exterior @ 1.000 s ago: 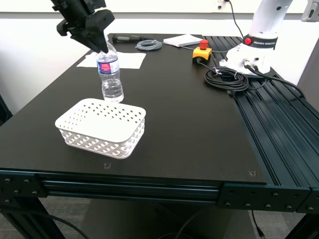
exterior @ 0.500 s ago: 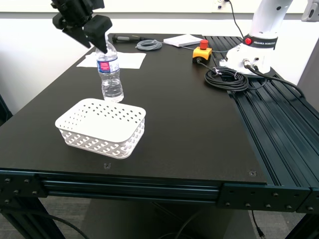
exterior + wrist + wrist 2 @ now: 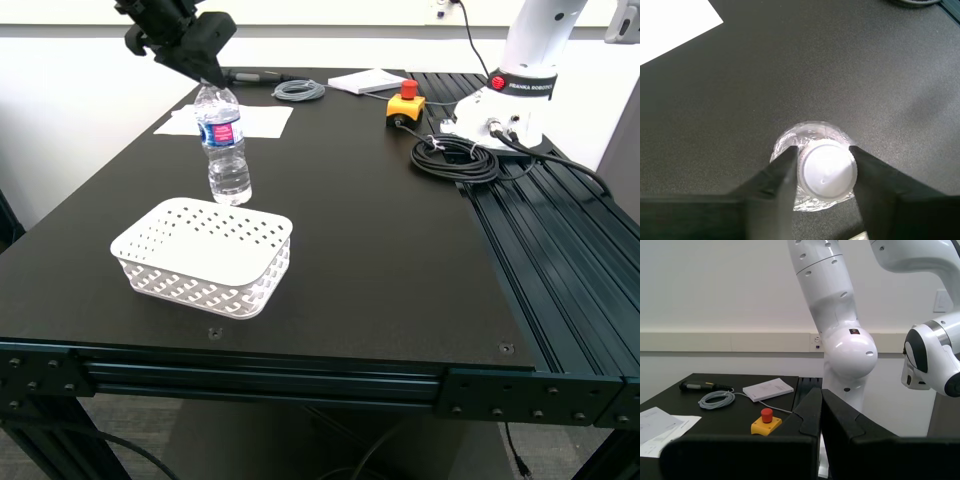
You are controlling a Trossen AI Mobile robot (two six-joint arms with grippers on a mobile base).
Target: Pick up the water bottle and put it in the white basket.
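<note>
Standing upright on the black counter just behind the white basket, the water bottle is clear with a white cap and a blue-and-red label. My first gripper has its jaws apart on either side of the cap, touching or nearly so; my second gripper is pressed together on nothing.

"FRANKA ROBOTICS" on the white robot base's black band

You can't see the top of the water bottle in the exterior view, because my first gripper covers its cap. That arm is cut off by the picture's top edge. The bottle's label is too small to read. My second gripper hides part of the desk behind it.
</note>
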